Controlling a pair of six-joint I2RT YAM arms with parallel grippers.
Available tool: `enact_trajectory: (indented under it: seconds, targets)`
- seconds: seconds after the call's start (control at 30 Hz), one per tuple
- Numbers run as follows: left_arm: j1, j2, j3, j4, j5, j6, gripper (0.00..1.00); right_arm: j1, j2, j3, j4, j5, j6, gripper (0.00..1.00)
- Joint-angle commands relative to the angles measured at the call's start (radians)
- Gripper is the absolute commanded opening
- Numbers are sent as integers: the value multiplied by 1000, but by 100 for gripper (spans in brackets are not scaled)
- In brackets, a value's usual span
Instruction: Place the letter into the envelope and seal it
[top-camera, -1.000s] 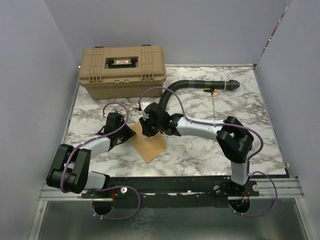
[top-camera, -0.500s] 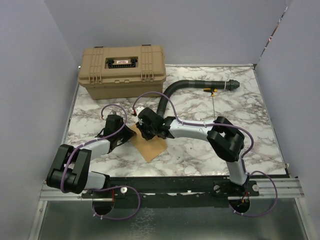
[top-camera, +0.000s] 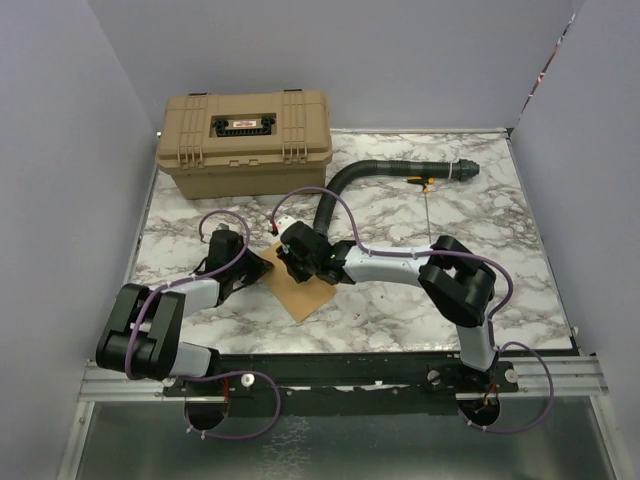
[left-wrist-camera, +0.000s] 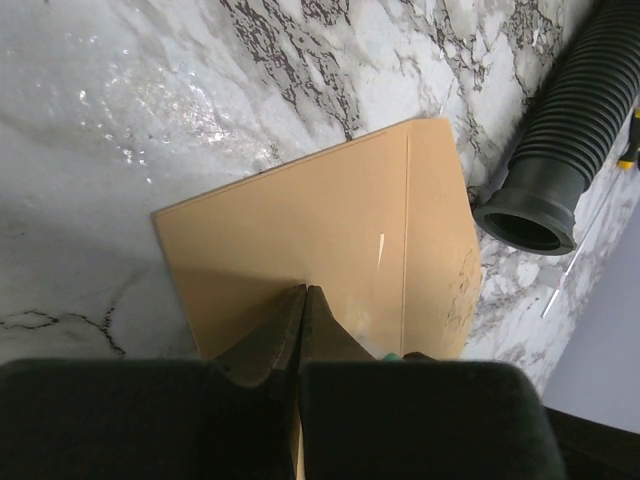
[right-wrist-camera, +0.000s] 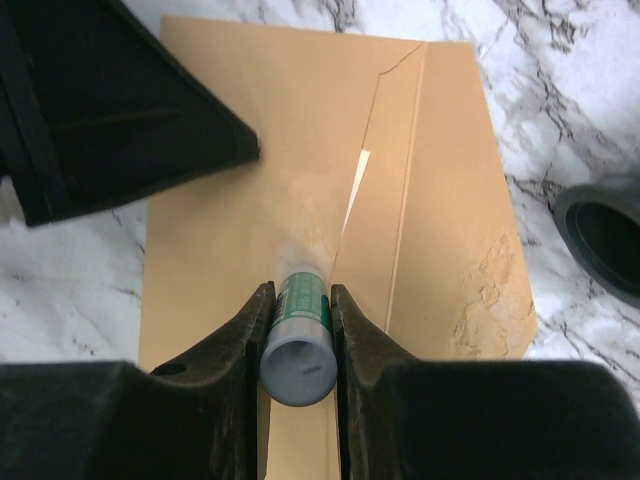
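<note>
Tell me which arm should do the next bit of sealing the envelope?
Right: the right gripper clamps a green-and-white tube, likely glue, tip on the envelope by its crease. The left gripper is shut, just pinning the envelope.

Nothing legible: the red mark on the toolbox (top-camera: 243, 140) lid and the green tube (right-wrist-camera: 300, 335) label are too blurred.

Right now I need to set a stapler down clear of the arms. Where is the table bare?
Roomiest: the right of the table, between the hose and the right arm. A smaller patch lies in front of the toolbox, at left. The centre is crowded: the left gripper and the right gripper, holding a glue stick, meet over the envelope.
</note>
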Motion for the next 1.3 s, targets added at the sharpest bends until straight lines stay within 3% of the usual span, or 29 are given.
enact_trajectory:
  seconds: [0.0, 0.27, 0.8, 1.27]
  targets:
    - [16, 93, -71, -86, -7, -61, 0, 15, -42, -88, -99, -14, -28, 1]
    - [19, 164, -120, -6, 15, -154, 0, 20, -84, -151, -30, -25, -78, 1]
    - [34, 111, -115, -59, 10, -139, 0, 25, -81, 19, -66, -3, -22, 1]
    - [52, 147, -131, -24, 89, -181, 0, 49, -18, -4, -77, -12, 13, 1]
